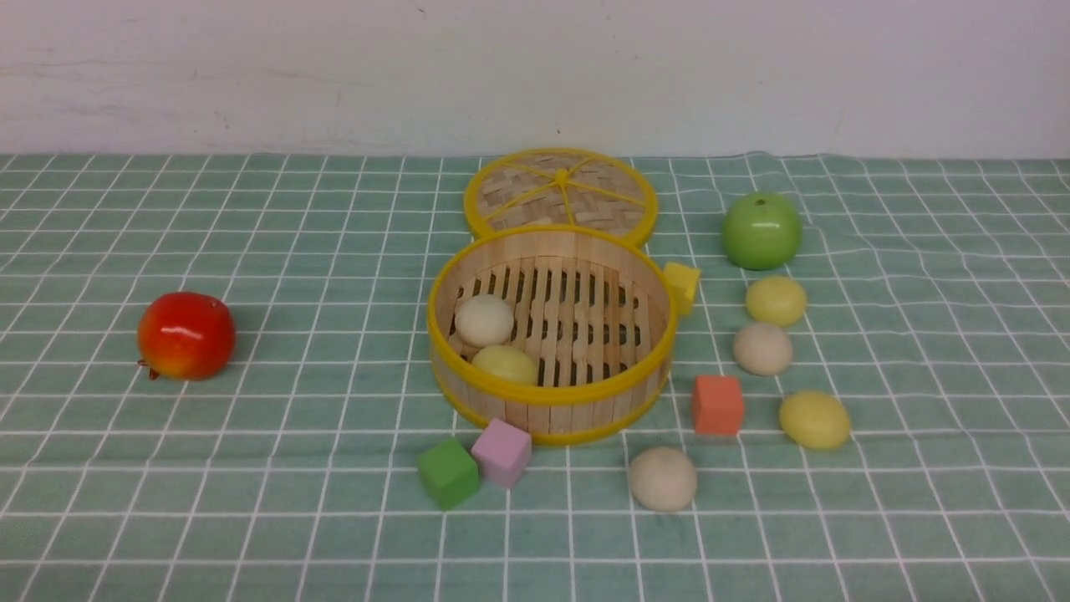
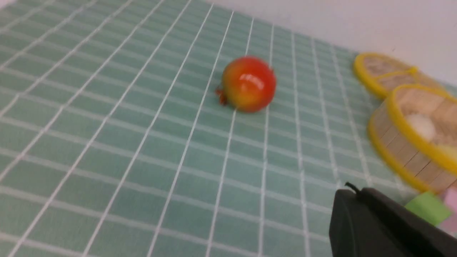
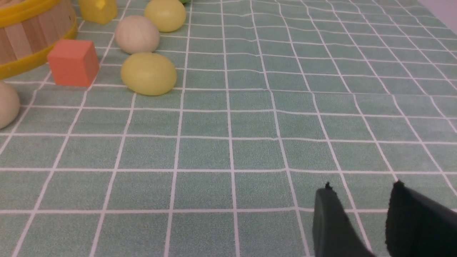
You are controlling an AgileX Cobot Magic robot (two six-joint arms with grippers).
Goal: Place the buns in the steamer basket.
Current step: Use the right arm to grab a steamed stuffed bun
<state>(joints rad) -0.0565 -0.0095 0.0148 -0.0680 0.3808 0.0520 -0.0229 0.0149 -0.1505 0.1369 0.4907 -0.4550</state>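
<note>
Buns (image 1: 484,320) sit two inside the steamer basket (image 1: 547,401) mid-cloth in the front view, one off-white and one yellow. Four more lie on the green checked cloth (image 1: 251,502) to the basket's right, near an orange cube (image 1: 717,405) and a green apple (image 1: 761,231).

In the left wrist view, the left gripper (image 2: 351,192) has its fingers pressed together on nothing, with a red pomegranate (image 2: 249,84) beyond.

In the right wrist view, the right gripper (image 3: 362,191) has its fingers spread and empty, well apart from the nearest yellow bun (image 3: 149,74).
</note>
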